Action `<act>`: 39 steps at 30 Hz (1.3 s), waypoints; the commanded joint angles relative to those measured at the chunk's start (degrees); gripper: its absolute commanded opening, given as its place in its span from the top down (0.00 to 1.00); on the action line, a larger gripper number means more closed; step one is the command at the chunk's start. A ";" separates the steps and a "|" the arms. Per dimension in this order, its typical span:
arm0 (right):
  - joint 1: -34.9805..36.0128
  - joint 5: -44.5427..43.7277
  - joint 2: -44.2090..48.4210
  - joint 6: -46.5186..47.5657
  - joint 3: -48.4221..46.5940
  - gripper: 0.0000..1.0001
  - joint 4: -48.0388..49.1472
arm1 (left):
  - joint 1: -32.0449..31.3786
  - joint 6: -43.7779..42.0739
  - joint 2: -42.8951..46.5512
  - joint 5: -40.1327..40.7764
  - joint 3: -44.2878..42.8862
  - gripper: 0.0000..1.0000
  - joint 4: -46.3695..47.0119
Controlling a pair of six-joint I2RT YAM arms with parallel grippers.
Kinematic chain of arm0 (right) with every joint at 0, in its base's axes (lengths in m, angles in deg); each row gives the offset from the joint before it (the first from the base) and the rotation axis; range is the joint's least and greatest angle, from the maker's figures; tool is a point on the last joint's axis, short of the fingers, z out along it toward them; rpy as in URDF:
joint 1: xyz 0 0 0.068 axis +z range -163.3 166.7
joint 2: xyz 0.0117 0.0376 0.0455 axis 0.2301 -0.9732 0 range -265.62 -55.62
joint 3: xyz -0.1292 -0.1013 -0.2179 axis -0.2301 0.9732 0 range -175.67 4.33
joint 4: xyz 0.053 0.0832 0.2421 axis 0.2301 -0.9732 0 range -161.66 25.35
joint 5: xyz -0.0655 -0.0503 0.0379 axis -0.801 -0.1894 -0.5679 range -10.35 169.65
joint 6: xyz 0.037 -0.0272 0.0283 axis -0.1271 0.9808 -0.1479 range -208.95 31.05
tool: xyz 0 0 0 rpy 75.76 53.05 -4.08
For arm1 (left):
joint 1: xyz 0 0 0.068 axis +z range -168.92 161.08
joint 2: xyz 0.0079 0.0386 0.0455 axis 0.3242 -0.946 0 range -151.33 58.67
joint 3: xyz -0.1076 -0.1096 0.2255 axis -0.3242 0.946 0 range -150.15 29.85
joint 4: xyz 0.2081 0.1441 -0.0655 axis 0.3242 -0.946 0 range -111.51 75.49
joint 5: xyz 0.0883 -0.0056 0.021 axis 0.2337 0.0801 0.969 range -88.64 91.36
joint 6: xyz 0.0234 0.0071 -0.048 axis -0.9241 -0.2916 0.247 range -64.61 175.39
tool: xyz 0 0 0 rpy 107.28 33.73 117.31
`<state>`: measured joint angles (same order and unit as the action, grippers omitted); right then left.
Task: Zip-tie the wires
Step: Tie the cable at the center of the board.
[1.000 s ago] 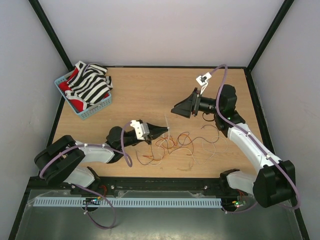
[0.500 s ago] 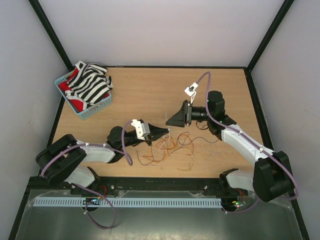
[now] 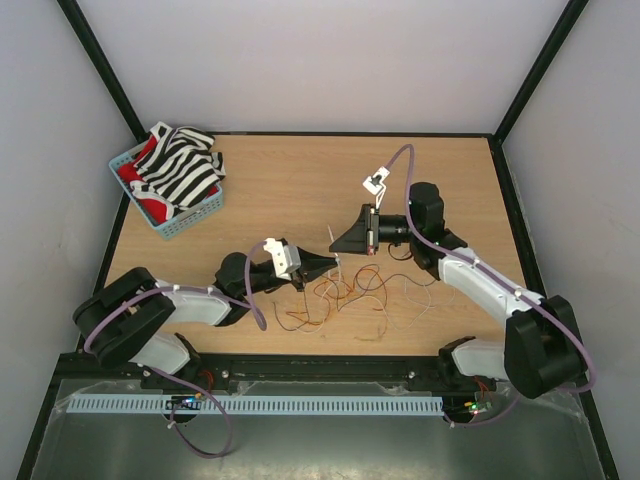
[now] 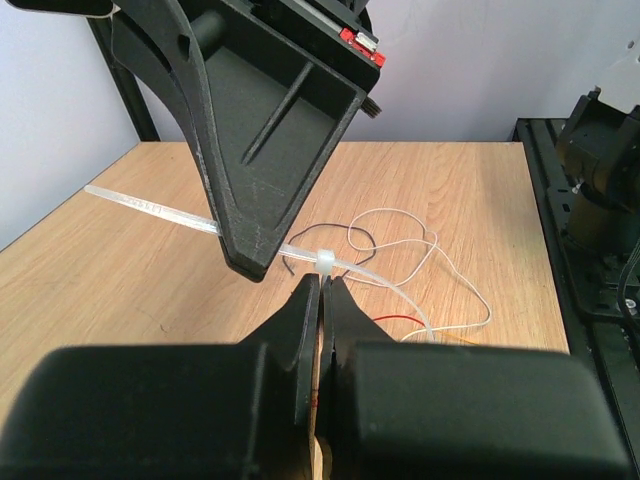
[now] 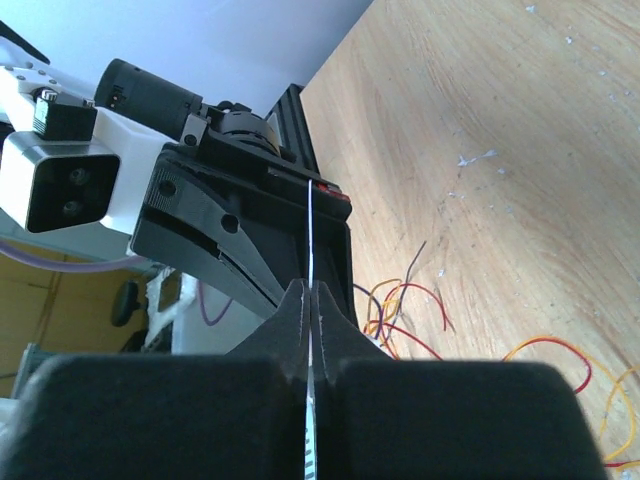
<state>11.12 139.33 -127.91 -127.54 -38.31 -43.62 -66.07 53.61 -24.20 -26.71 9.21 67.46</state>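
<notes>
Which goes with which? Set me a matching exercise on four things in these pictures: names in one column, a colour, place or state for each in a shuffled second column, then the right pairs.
Column one:
1. zip tie
2. wires
3. striped cloth
4. basket

Column two:
A. blue
B. pinched by the left gripper and the right gripper, both shut
C. lying in a loose tangle on the table
D. piled in a container

Pairs: 1-B, 2-C, 3-D, 4-A
</notes>
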 commanded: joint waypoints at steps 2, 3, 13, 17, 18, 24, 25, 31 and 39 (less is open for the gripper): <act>0.33 0.35 -0.61 -0.33 -1.46 1.00 2.36 | 0.33 0.95 -0.08 0.20 -1.38 1.00 2.84; 0.29 -0.13 -0.99 -0.07 -2.18 1.00 2.23 | 0.35 0.86 0.15 -0.01 -1.27 1.00 2.84; -0.79 -9.70 -9.02 8.11 -16.46 1.00 -8.37 | -2.35 -3.56 4.43 -0.22 0.30 1.00 2.84; -0.81 -10.71 -11.48 8.37 -18.24 1.00 -8.56 | -3.29 -4.57 4.91 -0.14 0.72 1.00 2.88; -0.80 -11.28 -11.81 8.51 -18.35 1.00 -8.55 | -3.51 -4.85 4.91 -0.14 0.77 1.00 2.85; -1.05 -10.11 -13.35 7.61 -18.03 1.00 -7.15 | -3.63 -6.22 3.61 2.32 2.13 1.00 2.84; -1.05 -9.58 -13.09 7.17 -17.50 1.00 -6.09 | -3.27 -6.01 3.33 3.19 2.38 1.00 2.84; -1.06 -7.06 -9.48 4.30 -11.41 1.00 -0.39 | 1.09 -0.24 2.11 3.64 3.25 0.79 2.84; -0.73 -4.67 -7.26 -0.07 -1.64 1.00 9.80 | 5.16 3.83 3.69 3.27 5.18 0.46 2.84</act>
<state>10.29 133.19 -137.38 -125.14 -42.61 -41.72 -62.55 53.94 -21.78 -22.06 13.12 67.51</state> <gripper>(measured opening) 0.009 0.494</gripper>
